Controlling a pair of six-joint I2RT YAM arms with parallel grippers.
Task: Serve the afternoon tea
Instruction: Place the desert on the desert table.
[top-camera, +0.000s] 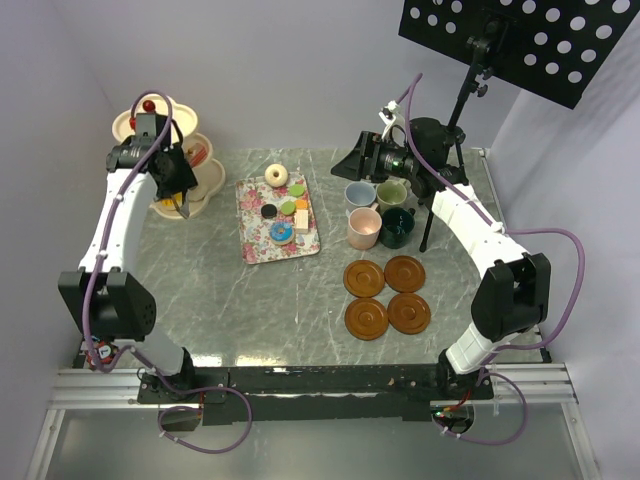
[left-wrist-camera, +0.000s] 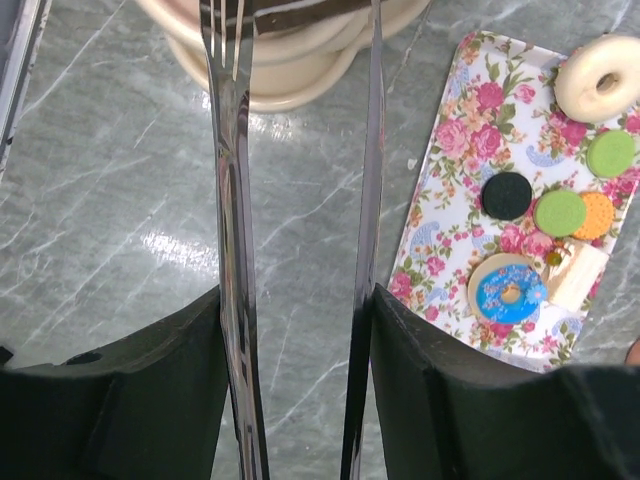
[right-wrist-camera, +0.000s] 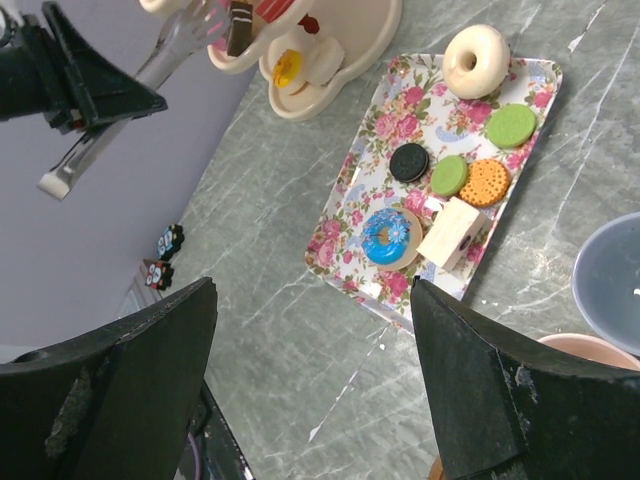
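Afternoon tea: small colourful toy cakes and macarons (top-camera: 288, 206) lie on the floral rectangular tray (top-camera: 258, 240), centre of the top view.
Stand: cream three-tier stand (top-camera: 208, 178), upper left of the top view; a few pieces already sit on it.
Cups: four mugs (top-camera: 364, 228) clustered just right of the tray; four round brown saucers (top-camera: 365, 278) bare, just below the mugs.
Left gripper (left-wrist-camera: 298, 295): clamped on the metal tongs (left-wrist-camera: 232, 200), one blade against each finger, tips up at the stand.
Right gripper (right-wrist-camera: 312, 290): jaws wide apart, nothing between them, hovering by the mugs.
Key relation: the cakes lie to the right of my tongs, at the right edge of the left wrist frame; the tray's long axis runs top to bottom in the top view, slightly tilted.
Nearer arm: both about equally near the tray; right is nearer the mugs and saucers.
Judgement: I'd swing the left arm right and down for the next cake.
Unclear: tong tips are cut off at the top of the left wrist frame; the right wrist view shows a brown piece at them, held or not I cannot tell.
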